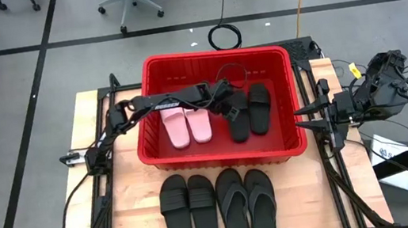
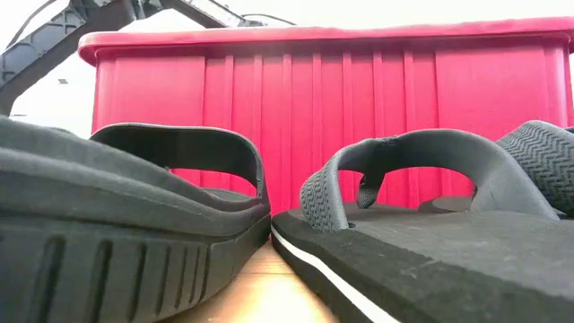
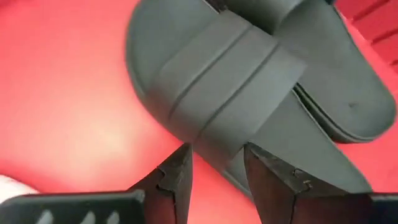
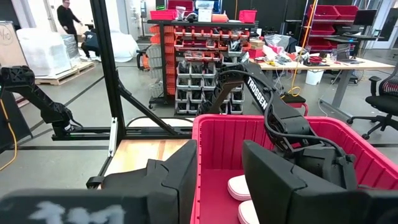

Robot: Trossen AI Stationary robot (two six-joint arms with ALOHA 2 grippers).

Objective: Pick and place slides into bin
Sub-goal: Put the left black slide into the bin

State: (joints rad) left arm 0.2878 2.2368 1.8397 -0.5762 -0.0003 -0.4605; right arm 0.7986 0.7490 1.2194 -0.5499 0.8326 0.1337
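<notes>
The red bin stands mid-table. On its floor lie a pale pink pair of slides and a black wide-strap pair. My left gripper reaches into the bin from the left. It is open, slanting down just over one black slide, whose strap edge shows between the fingertips. The slide lies flat on the bin floor, its mate beside it. A black wide-strap pair and a black thong pair rest on the table in front of the bin. My right gripper waits open beside the bin's right wall. My left gripper's open fingers stand at either side of the black slide's strap edge, coming from above at a slant. I cannot tell whether they touch it. The slide lies flat on the bin floor.
The bin's thick rim and high ribbed wall surround the left gripper. The two pairs on the table fill the strip between the bin and the near edge. Bare wood shows left of the bin. People stand far back in the room.
</notes>
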